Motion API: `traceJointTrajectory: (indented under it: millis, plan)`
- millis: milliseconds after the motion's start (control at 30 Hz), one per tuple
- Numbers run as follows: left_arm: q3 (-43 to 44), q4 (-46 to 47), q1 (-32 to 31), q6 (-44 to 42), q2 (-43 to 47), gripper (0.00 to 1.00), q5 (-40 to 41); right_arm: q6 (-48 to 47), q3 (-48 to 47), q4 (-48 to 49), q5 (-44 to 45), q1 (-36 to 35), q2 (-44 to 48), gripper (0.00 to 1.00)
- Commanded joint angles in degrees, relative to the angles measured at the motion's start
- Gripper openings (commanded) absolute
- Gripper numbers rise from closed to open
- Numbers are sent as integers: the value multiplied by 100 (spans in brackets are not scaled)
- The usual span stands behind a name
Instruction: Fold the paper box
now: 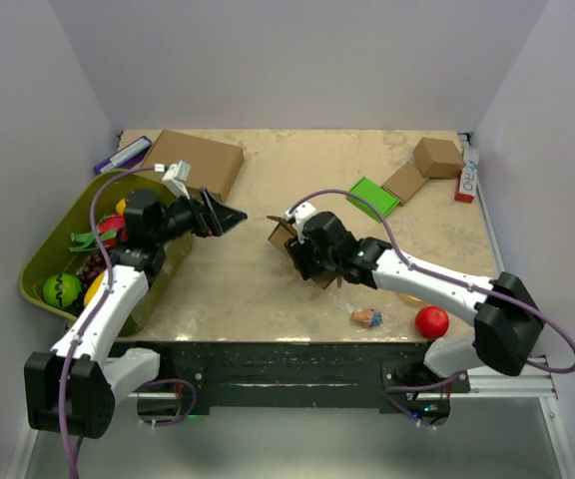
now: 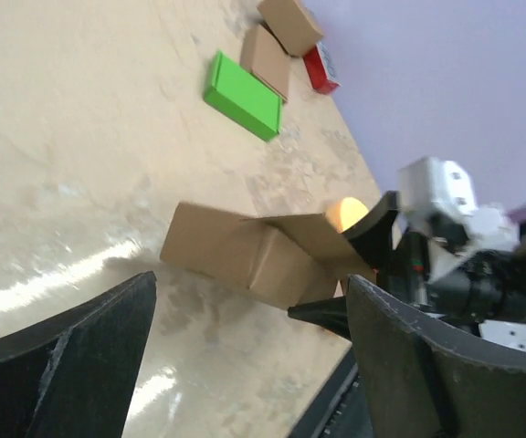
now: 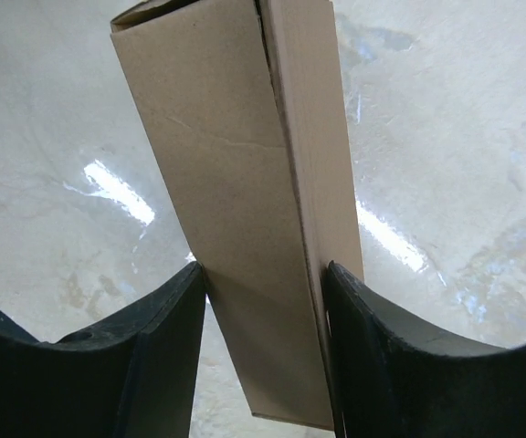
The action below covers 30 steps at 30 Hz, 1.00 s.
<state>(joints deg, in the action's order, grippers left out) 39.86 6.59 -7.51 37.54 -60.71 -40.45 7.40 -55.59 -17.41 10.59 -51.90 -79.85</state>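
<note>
The paper box [image 1: 281, 236] is a slim, partly folded brown cardboard piece held at the table's middle. My right gripper [image 1: 297, 254] is shut on it. In the right wrist view both fingers [image 3: 176, 319] press the sides of the box [image 3: 236, 182], which stands tilted above the table. My left gripper [image 1: 226, 215] is open and empty, a little left of the box and pointing at it. In the left wrist view the box [image 2: 236, 251] lies beyond my open left gripper [image 2: 249, 306], with one flap spread out to the left.
A green bin [image 1: 43, 261] of fruit stands at the left edge. A larger brown box [image 1: 196, 160] is at the back left. A green box [image 1: 374, 196], a flat brown piece [image 1: 404, 182] and a small cube box [image 1: 437, 157] are at the back right. A red ball [image 1: 431, 321] and a small toy [image 1: 367, 317] lie near the front.
</note>
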Motion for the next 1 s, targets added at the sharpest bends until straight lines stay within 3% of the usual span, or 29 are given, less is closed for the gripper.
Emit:
traceJointTrajectory:
  millis: [0, 167, 333, 367, 500, 700, 800, 967]
  plan:
    - [637, -887, 30, -1152, 129, 89, 406, -457, -513, -324, -1550, 521, -643, 50]
    - [409, -554, 30, -1301, 86, 89, 187, -643, -1066, -500, -1525, 865, -1040, 55]
    - [260, -264, 13, -1486, -186, 89, -279, -661, -1568, -667, -1191, 945, -1164, 92]
    - [268, -255, -5, -1530, -231, 89, -288, -617, -1656, -667, -1130, 954, -1103, 94]
    - [470, -351, -294, -1907, -433, 88, -166, -144, -1771, -755, -673, 954, -752, 97]
    - [1146, -984, -1199, -3120, -968, 88, 1047, 612, -1481, -1238, 232, 954, -67, 98]
    - [1489, -1115, -1218, -3384, -1373, 88, 1144, 798, -1200, -1502, 199, 954, 179, 97]
    - [1858, -1046, -1218, -3666, -2014, 88, 1049, 676, -146, -897, -4, 954, 874, 98]
